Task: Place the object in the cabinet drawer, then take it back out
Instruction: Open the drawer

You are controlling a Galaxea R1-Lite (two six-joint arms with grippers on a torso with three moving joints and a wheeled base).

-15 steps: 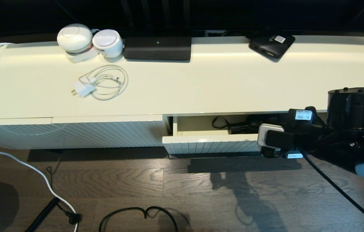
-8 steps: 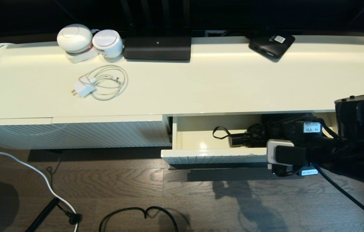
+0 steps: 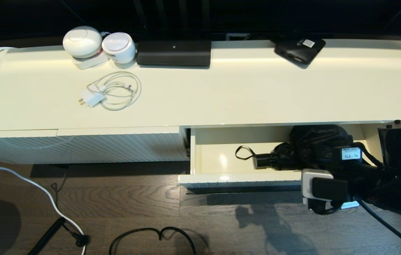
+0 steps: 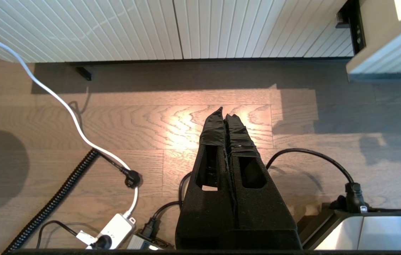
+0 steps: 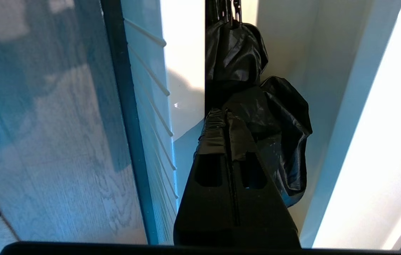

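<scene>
The cabinet drawer [image 3: 239, 179] stands pulled out, its glossy cream floor [image 3: 214, 156] showing. The black folding umbrella [image 3: 313, 141] lies inside with its handle [image 3: 266, 161] and wrist loop [image 3: 243, 152] toward the left. My right arm's wrist [image 3: 328, 187] hangs over the drawer's right front corner. In the right wrist view my right gripper [image 5: 224, 112] is shut with nothing between its fingers, just inside the ribbed front [image 5: 150, 117], beside the umbrella fabric [image 5: 285, 117]. The drawer front's dark lower edge [image 5: 122, 106] runs along the outside. My left gripper [image 4: 224, 112] is shut over the floor.
On the cabinet top [image 3: 239, 92] lie a coiled white charger cable [image 3: 111, 92], two white round devices [image 3: 97, 44], a black bar [image 3: 173, 52] and a flat black box with a sticker [image 3: 299, 49]. Cables [image 3: 150, 235] trail on the wooden floor.
The drawer has slid further out toward me, and my right arm has drawn back with it. More of the umbrella and the drawer floor shows.
</scene>
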